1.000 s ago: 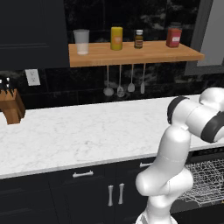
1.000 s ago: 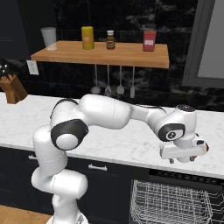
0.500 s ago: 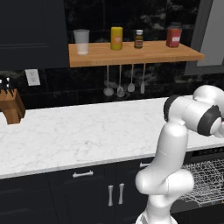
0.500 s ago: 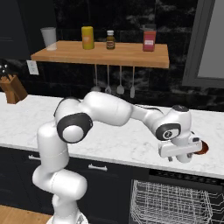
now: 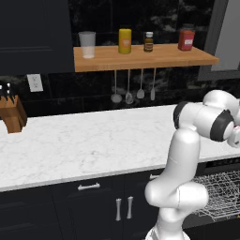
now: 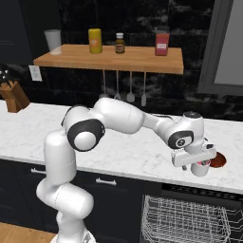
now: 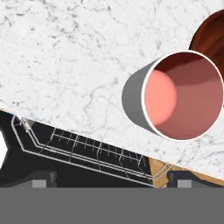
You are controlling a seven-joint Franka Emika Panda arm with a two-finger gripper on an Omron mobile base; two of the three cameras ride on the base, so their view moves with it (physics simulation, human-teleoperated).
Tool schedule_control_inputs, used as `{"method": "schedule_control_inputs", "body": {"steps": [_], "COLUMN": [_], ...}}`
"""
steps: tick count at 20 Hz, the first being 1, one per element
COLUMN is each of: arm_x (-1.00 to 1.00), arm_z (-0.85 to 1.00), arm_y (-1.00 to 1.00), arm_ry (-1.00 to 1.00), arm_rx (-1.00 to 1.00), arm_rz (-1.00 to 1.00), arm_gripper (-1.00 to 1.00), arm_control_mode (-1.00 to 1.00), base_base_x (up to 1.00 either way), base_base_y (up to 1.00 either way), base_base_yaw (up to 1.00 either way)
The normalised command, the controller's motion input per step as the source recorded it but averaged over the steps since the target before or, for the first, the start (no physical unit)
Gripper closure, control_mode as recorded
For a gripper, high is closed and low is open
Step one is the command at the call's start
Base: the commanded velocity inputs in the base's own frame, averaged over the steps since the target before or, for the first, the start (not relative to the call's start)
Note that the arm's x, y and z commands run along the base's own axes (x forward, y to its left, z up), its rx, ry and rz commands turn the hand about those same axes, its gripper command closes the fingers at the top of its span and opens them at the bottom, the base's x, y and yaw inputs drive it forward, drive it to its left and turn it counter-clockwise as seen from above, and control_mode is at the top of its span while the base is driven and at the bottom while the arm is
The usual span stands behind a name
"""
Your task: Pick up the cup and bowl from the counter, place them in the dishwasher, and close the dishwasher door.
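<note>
The cup (image 7: 181, 94), pale outside and pink inside, stands upright on the white marble counter (image 7: 65, 65) near its front edge. The dark red-brown bowl (image 7: 211, 35) sits just beyond it. In the right base view my gripper (image 6: 194, 160) hangs over the cup (image 6: 202, 169), with the bowl (image 6: 219, 161) to its right. My gripper (image 7: 111, 181) is open with nothing between its fingers, and the cup lies ahead and right of the gap. The dishwasher (image 6: 190, 220) stands open below the counter edge, its wire rack (image 7: 87, 151) showing.
A wooden shelf (image 6: 109, 59) above the counter carries a clear tumbler (image 6: 52, 40), a yellow jar, a small bottle and a red jar. Utensils hang below it. A knife block (image 6: 13, 94) stands at the far left. Dark cabinets (image 5: 93, 206) with silver handles sit under the counter (image 5: 93, 145).
The arm has swung its elbow to the right and the hand has shifted slightly, uncovering the bowl and cup in the right base view. The jaws have stayed open.
</note>
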Motion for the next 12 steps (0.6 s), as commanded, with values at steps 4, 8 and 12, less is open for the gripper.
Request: {"method": "schedule_control_inputs", "body": {"steps": [4, 8, 12], "arm_x": [0.41, 0.4, 0.2], "arm_z": [-0.26, -0.36, -0.19], "arm_y": [0.0, 0.0, -0.05], "arm_ry": [0.0, 0.05, 0.0], "arm_rx": [-0.07, -0.07, 0.0], "arm_rz": [0.01, 0.01, 0.01], "arm_gripper": [-1.0, -1.0, -1.0], "arm_control_mode": [-1.0, -1.0, -1.0], "base_base_x": [0.0, 0.0, 0.0], "base_base_y": [0.0, 0.0, 0.0], "base_base_yaw": [0.0, 0.0, 0.0]}}
